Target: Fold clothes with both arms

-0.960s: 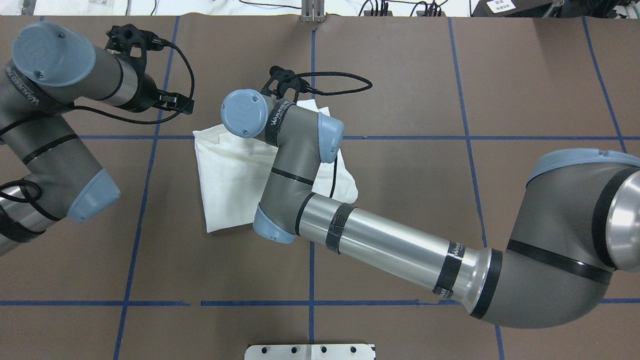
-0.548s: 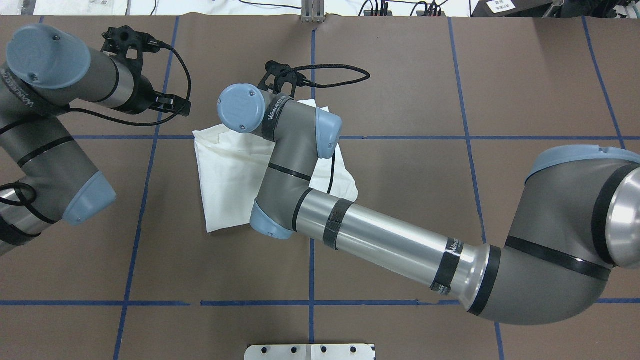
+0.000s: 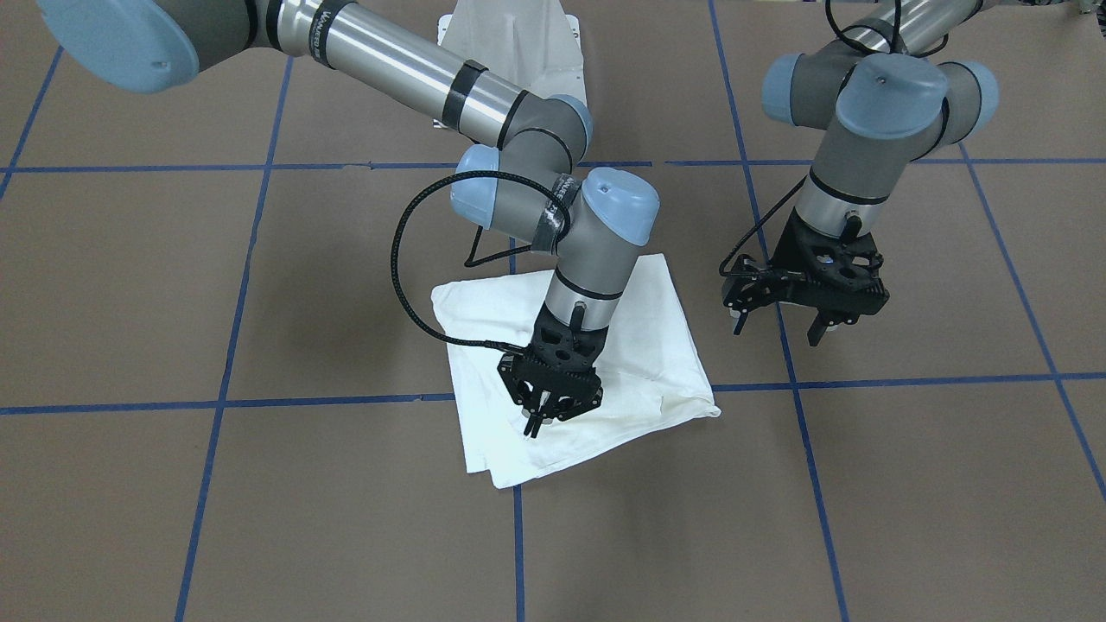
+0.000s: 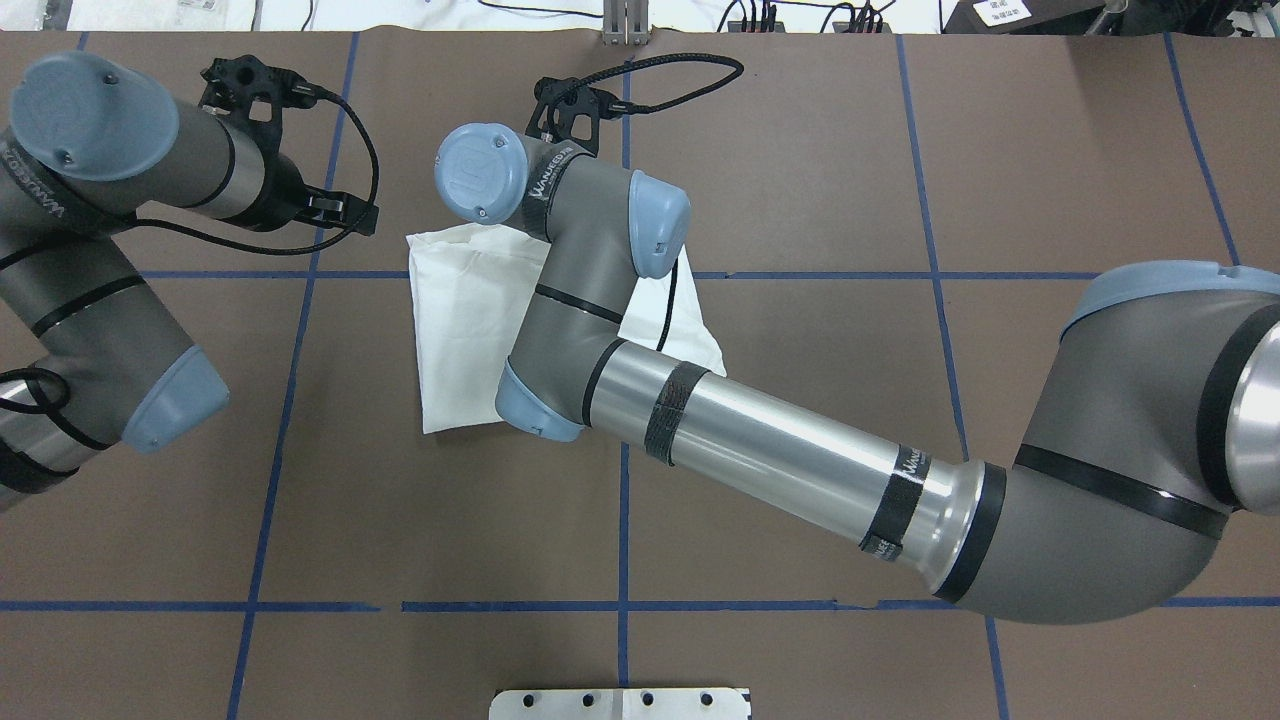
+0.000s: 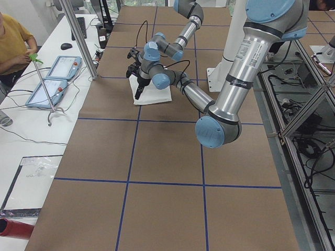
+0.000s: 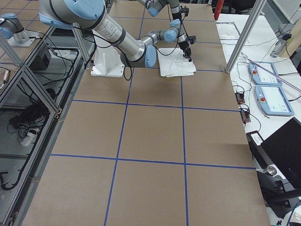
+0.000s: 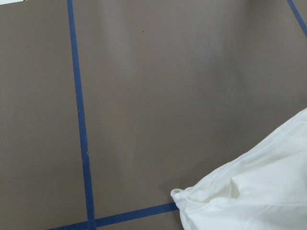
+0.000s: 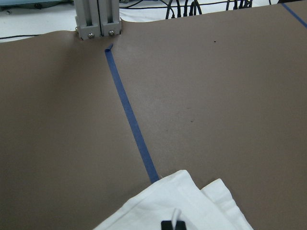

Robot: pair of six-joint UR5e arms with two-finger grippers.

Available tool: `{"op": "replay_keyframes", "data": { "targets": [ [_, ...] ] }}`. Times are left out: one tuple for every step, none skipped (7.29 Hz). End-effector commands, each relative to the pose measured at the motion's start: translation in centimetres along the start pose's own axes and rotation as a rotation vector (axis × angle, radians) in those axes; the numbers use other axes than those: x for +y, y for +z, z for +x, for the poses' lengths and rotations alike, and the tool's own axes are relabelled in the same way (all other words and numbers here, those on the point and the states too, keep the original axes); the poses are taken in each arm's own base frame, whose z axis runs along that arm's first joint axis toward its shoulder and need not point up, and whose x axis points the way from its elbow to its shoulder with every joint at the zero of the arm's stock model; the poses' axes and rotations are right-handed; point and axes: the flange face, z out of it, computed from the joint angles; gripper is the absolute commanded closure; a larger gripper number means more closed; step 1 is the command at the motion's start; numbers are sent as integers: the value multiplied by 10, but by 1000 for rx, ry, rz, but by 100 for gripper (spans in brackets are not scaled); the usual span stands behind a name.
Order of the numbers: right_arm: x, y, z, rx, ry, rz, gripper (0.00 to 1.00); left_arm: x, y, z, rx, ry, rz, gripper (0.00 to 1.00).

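Right gripper (image 3: 535,421) jaws clenched, pinching the folded white shirt (image 3: 661,345) near its edge. Left gripper (image 3: 778,328) jaws spread, holding nothing, over bare tabletop (image 3: 259,518) just beside the shirt. Shirt lies toward the tabletop edge opposite the robot.

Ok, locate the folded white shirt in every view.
Front-facing: white shirt at centre.
Overhead: shirt left of centre.
Exterior left: shirt upper middle, far.
Exterior right: shirt upper middle, far.
Left wrist: shirt in lower right corner.
Right wrist: shirt along bottom edge.
Shared landmark: the blue tape line running under it.
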Motion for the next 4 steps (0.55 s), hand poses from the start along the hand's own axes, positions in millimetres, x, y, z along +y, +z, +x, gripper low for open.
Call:
{"op": "replay_keyframes", "data": {
  "targets": [
    [-4,-14,-9,-24,-7,8,0,1,1,-2,-1,1,-3,0],
    [-13,-19,-8,-37,-20,-29,0,1,1,-2,-1,2,-3,0],
    [-8,-20,-8,-45,-13,-64,0,1,0,-1,1,3,-1,0],
    [13,-33,-11,-76,8,-96,0,1,1,-2,-2,4,-1,0]
  ]
}}
